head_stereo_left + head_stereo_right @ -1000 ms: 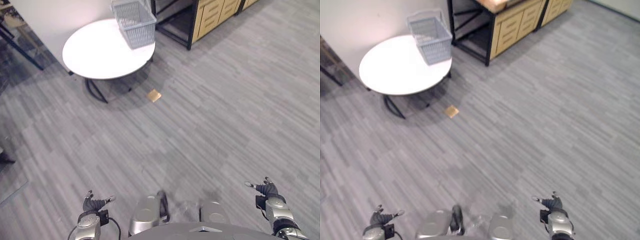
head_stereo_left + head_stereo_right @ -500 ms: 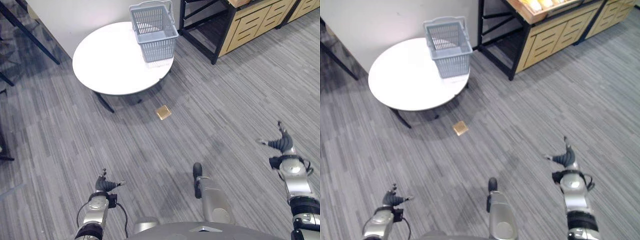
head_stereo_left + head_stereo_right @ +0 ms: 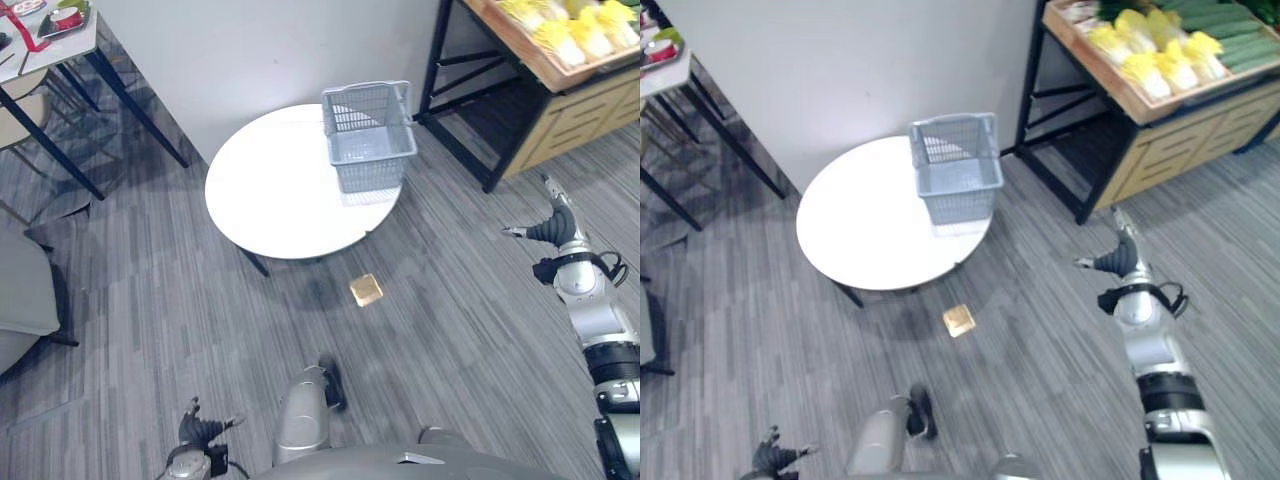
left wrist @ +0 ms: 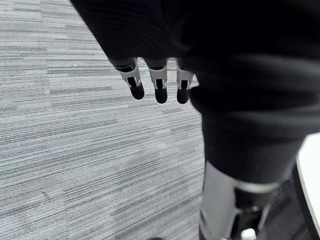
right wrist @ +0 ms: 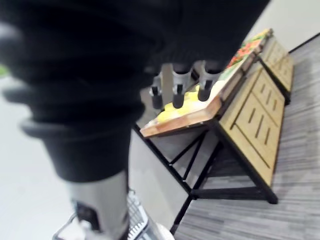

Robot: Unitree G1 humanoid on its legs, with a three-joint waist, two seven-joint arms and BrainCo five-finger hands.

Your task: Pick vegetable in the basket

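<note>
Round white table (image 3: 270,195) bears grey mesh basket (image 3: 372,172).

Round table (image 3: 865,225) ahead, close before wall (image 3: 280,50). Basket (image 3: 958,170) upright on table's far right edge. Small flat block (image 3: 959,320) on floor (image 3: 480,330) just before table, below basket side. Produce stand (image 3: 1163,150) right of table and further back, with cabbages (image 3: 1150,65) in its top tray, well apart from basket. Second table (image 3: 88,40) far left at back, chair (image 3: 25,290) nearer, at left edge. Right hand (image 3: 553,228) raised at right, before stand. Left hand (image 3: 200,430) low at near left, over floor.
</note>
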